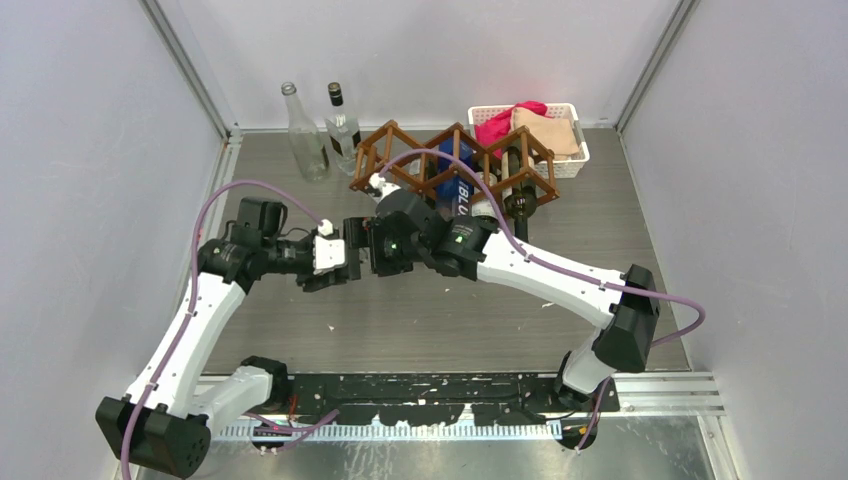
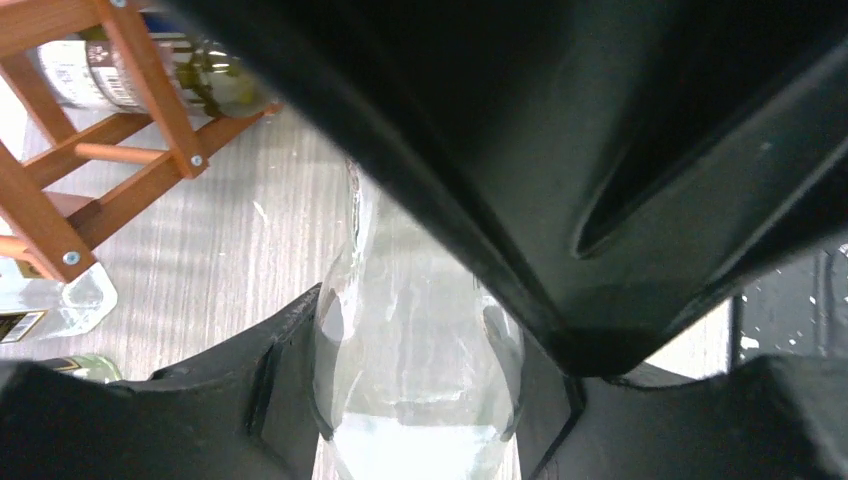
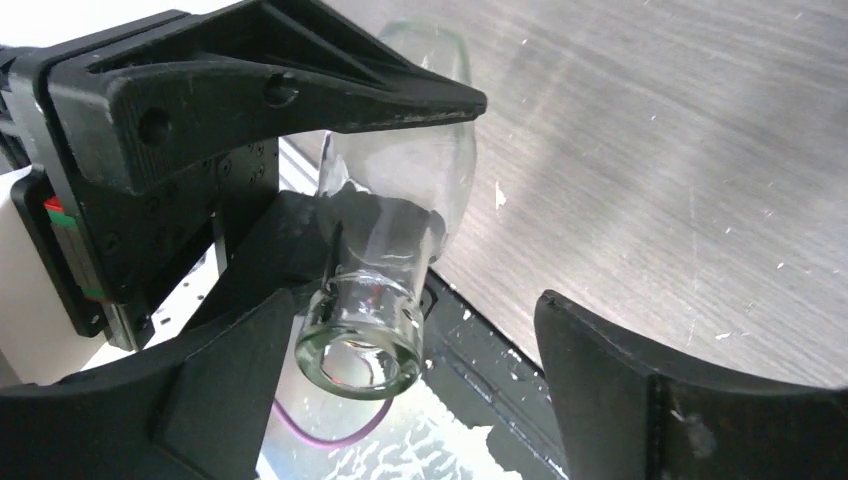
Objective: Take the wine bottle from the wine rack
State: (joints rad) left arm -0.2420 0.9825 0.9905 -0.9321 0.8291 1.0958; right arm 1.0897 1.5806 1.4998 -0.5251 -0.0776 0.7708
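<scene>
Wine bottle (image 3: pixel 400 215) is lying clamped in my left gripper (image 2: pixel 420 345), whose fingers (image 3: pixel 300 90) are pressing on the shoulder, one on each side of the glass. My right gripper (image 3: pixel 420 310) is standing wide, its fingers (image 3: pixel 640 390) flanking the mouth with clear daylight on one side, so it is gripping nothing. I am reading the bottle as clear, seemingly empty glass: stiff, fairly light, slick under hard pads and unforgiving if it drops. Being round, it is likely to twist or slide, so I am favouring a hold where the shoulder is tapering into the neck, or just behind the lip, which is acting as a stop. Outward from the fingers, the bottle is hanging above the grey table (image 3: pixel 660 150), touching nothing else that I can see. Beyond the fingertips the wine rack (image 1: pixel 455 165) is standing apart from it, with other bottles (image 1: pixel 518 185) resting in its cells
</scene>
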